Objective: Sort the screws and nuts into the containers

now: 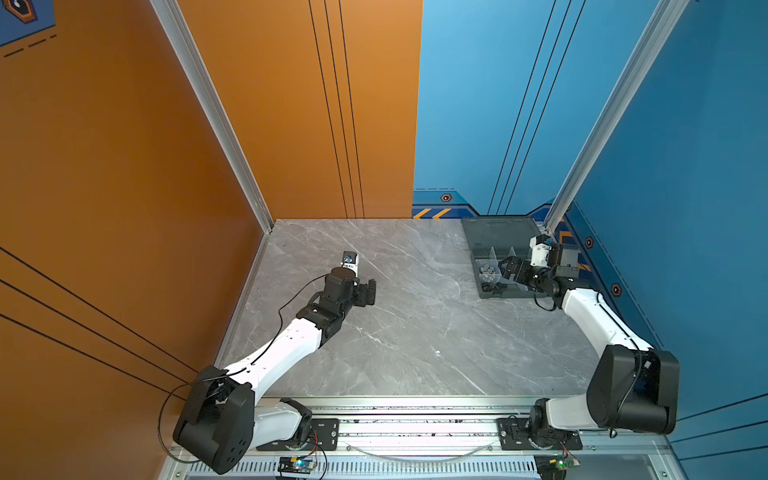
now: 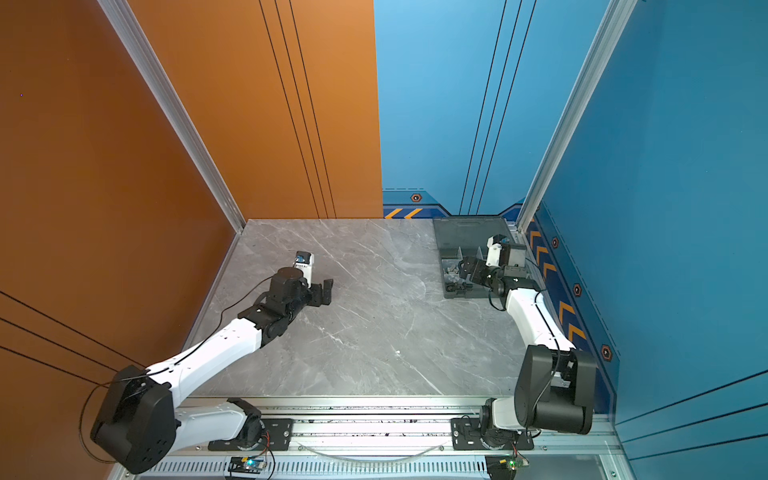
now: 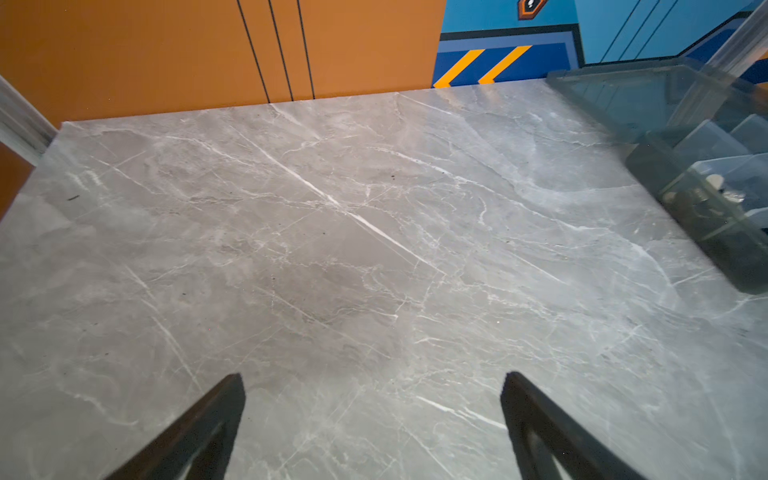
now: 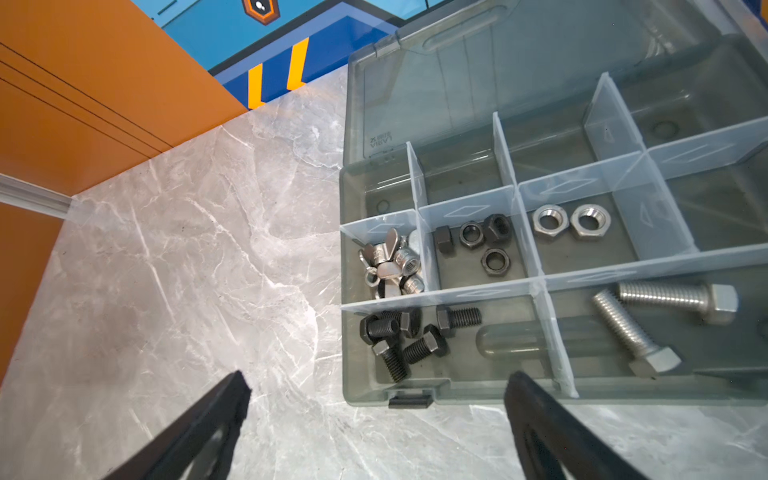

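Lying sorted in compartments (image 4: 457,361) of the box (image 4: 345,374) at the far right of the table (image 3: 332,249), screws (image 4: 399,336) sit nearest, nuts (image 4: 478,241) behind. By it hovers the right gripper (image 4: 377,380), arm bent leftward, fingers (image 4: 199,432) apart. Over the left of the table hangs the left gripper (image 3: 373,379), arm extended, fingers (image 3: 195,432) apart. Lettering on the lid (image 4: 540,62) is unreadable.

I look out over a grey marble-patterned worktop (image 1: 415,332) veined in white. Behind it stands an orange wall (image 1: 291,104) scored with thin black lines, which meets a blue wall (image 1: 478,104) near the middle. Low on the blue, yellow chevrons (image 1: 432,213) sit under a hexagon badge (image 1: 446,198). Two aluminium posts (image 1: 216,116) rise from the far corners. Along the near edge runs an aluminium rail (image 1: 415,428), and below it a small circuit board (image 1: 297,462) shows a lit lamp.
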